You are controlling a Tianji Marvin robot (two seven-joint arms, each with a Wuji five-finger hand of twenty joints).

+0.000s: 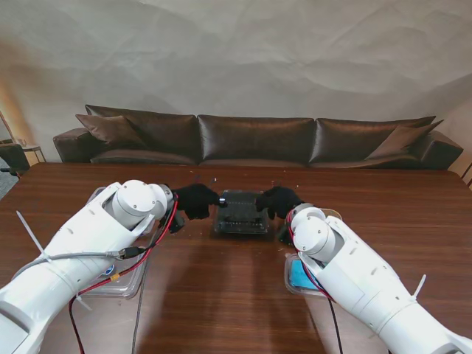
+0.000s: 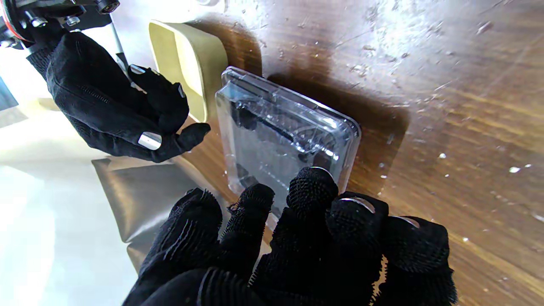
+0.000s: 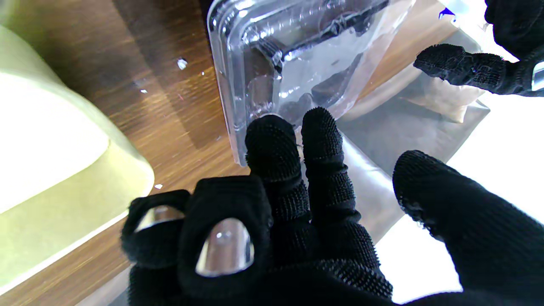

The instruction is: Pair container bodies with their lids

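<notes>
A clear plastic container [image 1: 241,212] is being held up above the brown wooden table [image 1: 221,295], about midway between the table's left and right edges and closer to its far edge than to the near one. Both black-gloved hands are pressing against it from opposite sides. The left hand [image 1: 197,200] is touching the container's left side; in the left wrist view its fingertips [image 2: 312,187] are resting on the near edge of the clear lid [image 2: 284,131], which is sitting on the container body, and the fingers are spread rather than wrapped around anything. The right hand [image 1: 279,200] is touching the right side; in the right wrist view two fingertips [image 3: 272,140] are resting on the container's rim [image 3: 238,97] while the other fingers are curling back and the thumb is standing apart, so neither hand is clasping the container, only holding it up between them. Dark patches are showing through the clear plastic, too blurred to name. A pale yellow-green tray [image 3: 63,148] is lying just beside the container on the right. Nearer to me, a clear tray [image 1: 118,284] is resting by the left arm and a tray with something blue [image 1: 299,274] by the right arm. A dark sofa [image 1: 258,139] is standing beyond the table's far edge.
</notes>
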